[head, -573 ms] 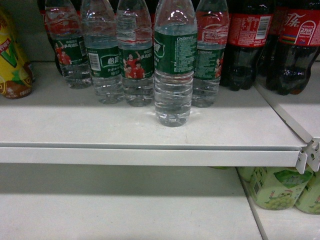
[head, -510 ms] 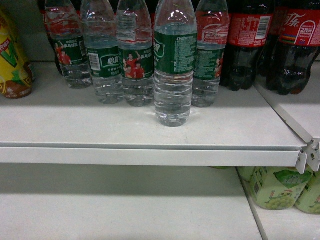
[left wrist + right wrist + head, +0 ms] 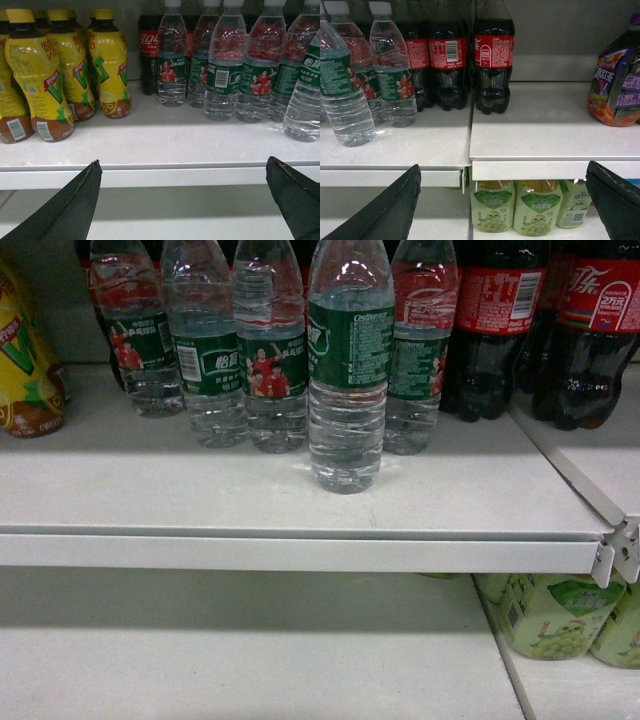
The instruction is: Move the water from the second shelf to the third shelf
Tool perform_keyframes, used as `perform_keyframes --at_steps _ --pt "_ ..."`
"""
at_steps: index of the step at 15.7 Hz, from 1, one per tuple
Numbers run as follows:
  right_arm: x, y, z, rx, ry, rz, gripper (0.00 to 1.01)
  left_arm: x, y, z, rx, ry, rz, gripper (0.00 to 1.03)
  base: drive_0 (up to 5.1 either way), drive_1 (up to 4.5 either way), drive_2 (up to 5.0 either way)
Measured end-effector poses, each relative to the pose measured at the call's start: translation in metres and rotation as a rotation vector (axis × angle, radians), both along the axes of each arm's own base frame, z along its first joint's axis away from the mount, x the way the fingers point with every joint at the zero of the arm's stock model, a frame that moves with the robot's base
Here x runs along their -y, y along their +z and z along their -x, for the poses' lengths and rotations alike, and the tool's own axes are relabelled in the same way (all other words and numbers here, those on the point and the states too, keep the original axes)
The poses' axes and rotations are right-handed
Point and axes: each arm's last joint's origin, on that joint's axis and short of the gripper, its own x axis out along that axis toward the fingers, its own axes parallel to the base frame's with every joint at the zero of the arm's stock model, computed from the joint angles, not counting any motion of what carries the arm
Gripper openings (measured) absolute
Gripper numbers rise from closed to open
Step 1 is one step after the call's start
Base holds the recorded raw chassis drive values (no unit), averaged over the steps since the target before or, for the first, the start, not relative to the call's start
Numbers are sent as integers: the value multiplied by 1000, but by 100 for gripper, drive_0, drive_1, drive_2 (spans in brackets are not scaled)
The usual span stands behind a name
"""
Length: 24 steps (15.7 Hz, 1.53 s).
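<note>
The water (image 3: 346, 390) stands upright on the upper white shelf (image 3: 200, 490), out in front of a row of like bottles (image 3: 240, 350) and nearest the shelf's front edge, with bare shelf all around its base; its green label faces forward and its cap is cut off by the top of the head view. The same bottle shows at the left of the right wrist view (image 3: 342, 95) and at the far right edge of the left wrist view (image 3: 305, 95), again ahead of its row. Just right of the water row stand dark cola bottles (image 3: 495, 330) with red labels, some on the adjoining shelf section past a seam. To the left are yellow-labelled tea bottles (image 3: 65, 75), grouped well apart from the water. Below, the lower shelf (image 3: 240, 660) shows bare white in front, with pale green bottles (image 3: 515, 205) under the right section. A purple bottle (image 3: 617, 80) stands at the far right of the right wrist view. Neither arm appears in the head view. The left gripper (image 3: 187, 200) hangs in front of the shelf edge, jaws spread wide and holding nothing; the right gripper (image 3: 507, 202) likewise sits before the edge, jaws wide and holding nothing, the water up and to its left.
</note>
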Motion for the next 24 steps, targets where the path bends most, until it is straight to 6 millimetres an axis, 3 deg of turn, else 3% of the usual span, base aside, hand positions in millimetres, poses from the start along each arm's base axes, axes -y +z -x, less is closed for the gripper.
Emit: perform_keyframes --at_steps 10,12,13,15,16,17,19,24 --pt "0 0 0 0 0 0 98 0 0 0 0 0 0 98 0 0 0" --pt "2 -4 -2 -293 84 -91 98 0 0 0 1 -2 0 98 0 0 0" --pt "2 -3 -3 -305 109 -111 98 0 0 0 -1 0 0 98 0 0 0" --pt "1 26 -13 -210 132 -102 98 0 0 0 1 0 0 98 0 0 0" --pt "0 52 -35 -156 156 -74 98 0 0 0 1 0 0 98 0 0 0" --pt "-13 79 -76 -140 201 -39 98 0 0 0 1 0 0 98 0 0 0" --pt "-34 81 -94 -149 255 -21 98 0 0 0 0 0 0 98 0 0 0" --pt "-101 34 -125 -266 391 67 98 0 0 0 0 0 0 98 0 0 0"
